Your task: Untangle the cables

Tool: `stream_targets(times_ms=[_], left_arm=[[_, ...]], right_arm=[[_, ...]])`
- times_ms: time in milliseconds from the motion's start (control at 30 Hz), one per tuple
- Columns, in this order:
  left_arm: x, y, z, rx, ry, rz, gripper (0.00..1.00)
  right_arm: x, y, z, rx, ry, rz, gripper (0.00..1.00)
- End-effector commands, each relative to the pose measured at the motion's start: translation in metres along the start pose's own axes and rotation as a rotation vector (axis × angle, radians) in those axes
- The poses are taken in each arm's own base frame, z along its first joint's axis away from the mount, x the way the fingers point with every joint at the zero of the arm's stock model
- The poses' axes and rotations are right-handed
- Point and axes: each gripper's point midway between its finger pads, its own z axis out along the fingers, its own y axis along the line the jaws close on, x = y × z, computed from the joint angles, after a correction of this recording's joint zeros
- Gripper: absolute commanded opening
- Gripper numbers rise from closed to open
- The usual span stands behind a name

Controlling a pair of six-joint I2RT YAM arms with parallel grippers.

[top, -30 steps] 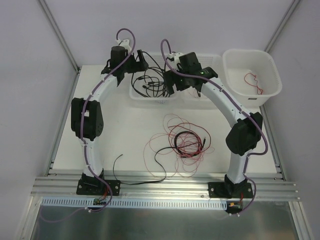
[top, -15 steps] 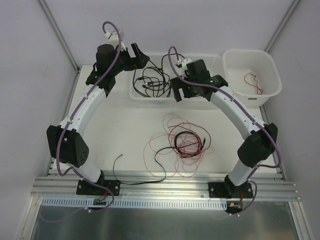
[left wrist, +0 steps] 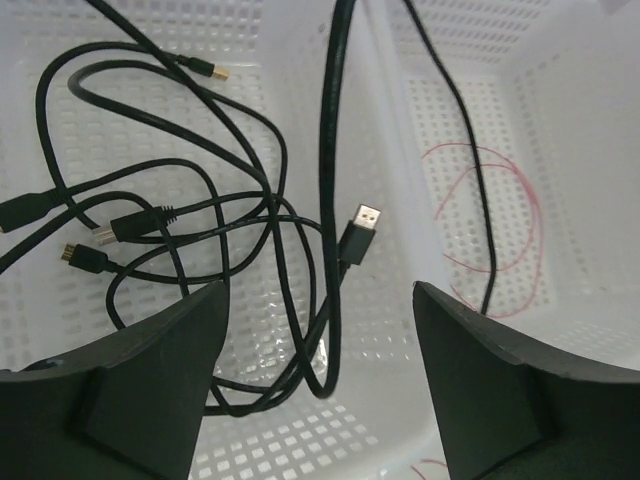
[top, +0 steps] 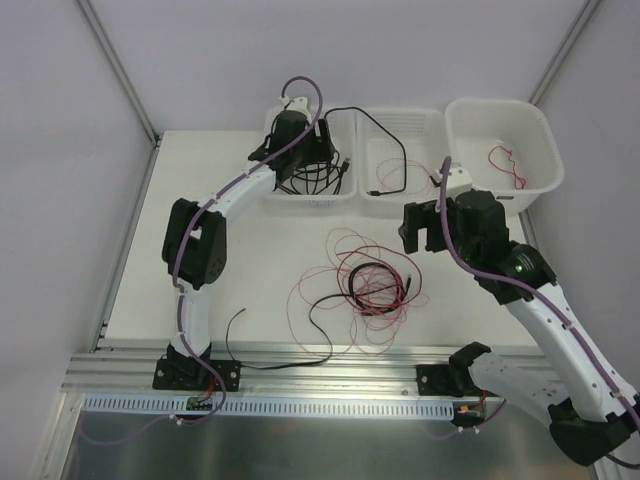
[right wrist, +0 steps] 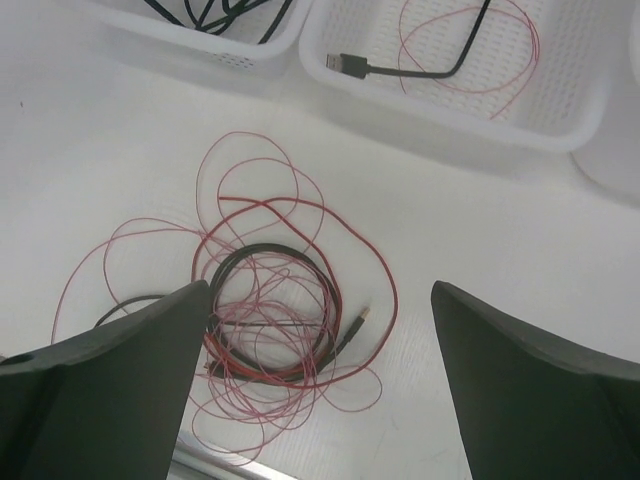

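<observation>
Awaiting separation: tangle of cables [right wrist: 270, 300] mid tabletop [right wrist: 100, 150], right gripper [right wrist: 320, 290] above, jaws wide; left gripper [left wrist: 320, 330], jaws wide, over far-left basket [left wrist: 300, 450] of black cables [left wrist: 150, 225]. Advise pinching one strand only.

Cables [left wrist: 328, 120] beyond the upper edge

A loose tangle of thin red wires [right wrist: 270, 320] wound through a coiled black cable [right wrist: 258, 250] lies mid-table, one black end trailing toward the near edge. More black cables [left wrist: 180, 230] lie heaped in the left basket [top: 315, 200]. One black USB cable [right wrist: 410, 73] drapes into the middle basket [top: 385, 205], crossing a pink wire [left wrist: 500, 230]. A short red wire [top: 507, 165] lies in the right bin [top: 495, 102].
</observation>
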Motion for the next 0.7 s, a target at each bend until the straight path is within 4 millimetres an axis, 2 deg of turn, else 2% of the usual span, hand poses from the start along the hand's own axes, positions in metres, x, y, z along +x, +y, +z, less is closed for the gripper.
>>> stream_targets(times_ms=[0,33,67,133,233,267,333,467,567,600,667], left_arm=[[-0.019,-0.01,0.014,-0.049,-0.084,-0.011,0.74],[-0.005,-0.006,0.025,-0.074,-0.066,-0.007,0.7],[-0.004,-0.008,0.029,-0.074,-0.07,-0.011,0.68],[0.004,-0.006,0.038,-0.086,-0.06,-0.034,0.61],[0.012,-0.001,0.045,-0.111,-0.056,-0.055,0.32],[0.008,0.001,0.04,-0.123,-0.068,-0.06,0.13],[-0.008,-0.003,0.024,-0.121,-0.104,-0.073,0.02],[-0.041,-0.007,-0.008,-0.09,-0.169,-0.125,0.0],[-0.058,0.007,-0.034,-0.076,-0.204,-0.26,0.0],[-0.071,0.012,-0.04,-0.037,-0.239,-0.34,0.0],[-0.066,0.025,-0.051,-0.006,-0.249,-0.41,0.0]], right_arm=[[0.014,-0.009,-0.017,0.04,-0.038,0.081,0.97],[0.017,-0.01,-0.021,0.045,-0.044,0.087,0.97],[0.027,-0.012,-0.023,0.052,-0.029,0.091,0.97],[0.029,-0.016,-0.033,0.059,-0.051,0.106,0.97],[0.038,-0.021,-0.04,0.08,-0.046,0.107,0.97],[0.041,-0.023,-0.042,0.086,-0.041,0.105,0.97],[0.046,-0.025,-0.044,0.095,-0.036,0.102,0.97],[0.049,-0.024,-0.042,0.088,-0.038,0.107,0.97],[0.049,-0.022,-0.041,0.08,-0.04,0.12,0.97],[0.049,-0.021,-0.041,0.078,-0.039,0.122,0.97],[0.049,-0.021,-0.042,0.074,-0.044,0.123,0.97]])
